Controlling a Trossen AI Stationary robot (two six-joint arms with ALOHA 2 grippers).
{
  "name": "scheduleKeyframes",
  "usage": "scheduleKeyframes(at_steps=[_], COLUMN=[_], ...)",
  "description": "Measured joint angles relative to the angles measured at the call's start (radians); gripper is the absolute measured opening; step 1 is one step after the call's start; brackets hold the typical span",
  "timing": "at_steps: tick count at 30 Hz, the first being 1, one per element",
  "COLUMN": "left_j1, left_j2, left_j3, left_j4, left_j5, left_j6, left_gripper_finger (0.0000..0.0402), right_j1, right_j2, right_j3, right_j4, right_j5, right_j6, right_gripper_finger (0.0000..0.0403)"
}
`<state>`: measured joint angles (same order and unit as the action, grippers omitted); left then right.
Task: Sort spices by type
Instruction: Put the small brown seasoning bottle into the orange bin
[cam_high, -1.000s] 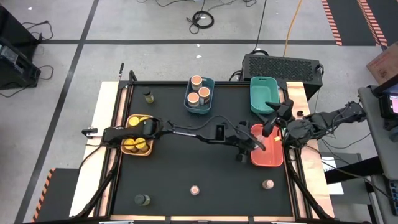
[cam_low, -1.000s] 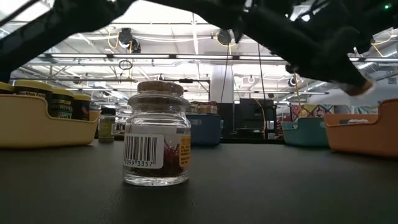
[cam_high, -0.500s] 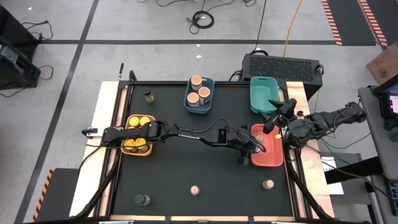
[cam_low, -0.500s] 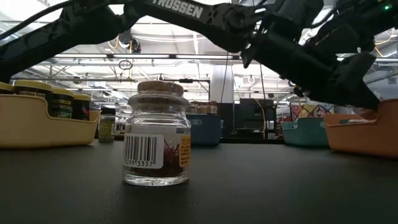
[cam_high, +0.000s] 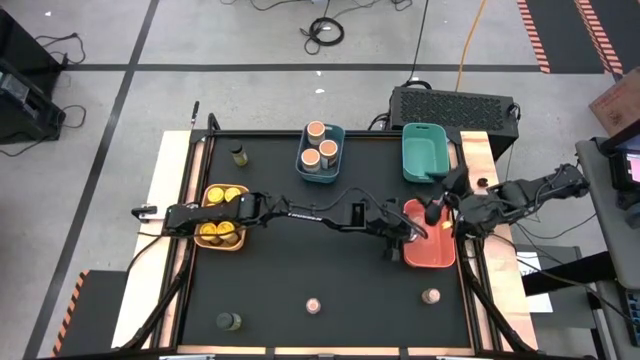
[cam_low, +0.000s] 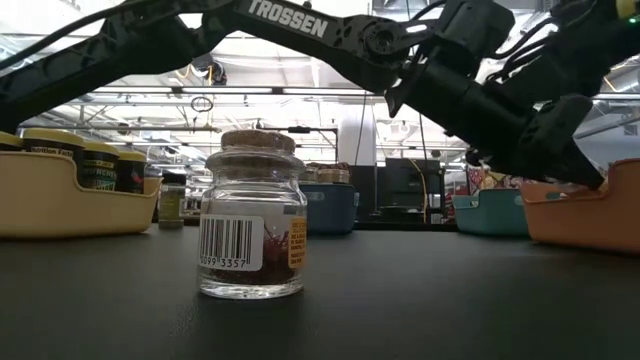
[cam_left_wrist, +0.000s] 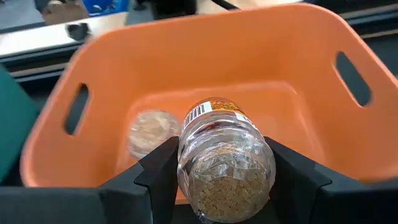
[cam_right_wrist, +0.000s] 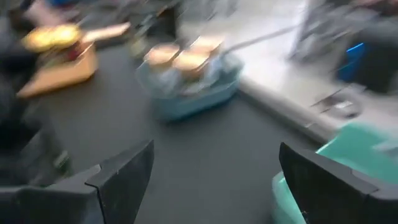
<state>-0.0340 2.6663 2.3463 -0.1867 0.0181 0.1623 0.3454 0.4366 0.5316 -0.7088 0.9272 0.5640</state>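
One jar (cam_left_wrist: 225, 163) clamped in left gripper (cam_left_wrist: 217, 171) over red bin (cam_left_wrist: 292, 68); I lower near bin floor, clear of resting jar (cam_left_wrist: 151, 129), before opening. Right gripper (cam_right_wrist: 211, 180) wide, moving.

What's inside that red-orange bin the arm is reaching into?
One small cork-topped jar stands on the red-orange bin's floor. The left gripper holds a second jar above it, hiding part of the floor.
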Motion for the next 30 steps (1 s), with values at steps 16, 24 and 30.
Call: scheduleKeyframes(at_steps=[16, 24, 30], left_j1=[0.003, 0.003, 0.003], left_j2=[0.0, -0.001, -0.001], left_j3=[0.0, 0.0, 0.0], left_j4=[-0.029, -0.03, -0.034], left_j5=[0.005, 0.005, 0.012], left_j6=[0.009, 0.029, 0.034], left_gripper_finger=[0.0201, 0.0201, 0.0201], right_j1=[0.006, 0.044, 0.069], right_j2=[0.098, 0.242, 0.283], right_j3=[0.016, 0.016, 0.016], right_j4=[-0.219, -0.17, -0.179], right_j5=[-0.513, -0.6, -0.62], right_j6=[0.307, 0.291, 0.288], right_gripper_finger=[0.0275, 0.0216, 0.0212])
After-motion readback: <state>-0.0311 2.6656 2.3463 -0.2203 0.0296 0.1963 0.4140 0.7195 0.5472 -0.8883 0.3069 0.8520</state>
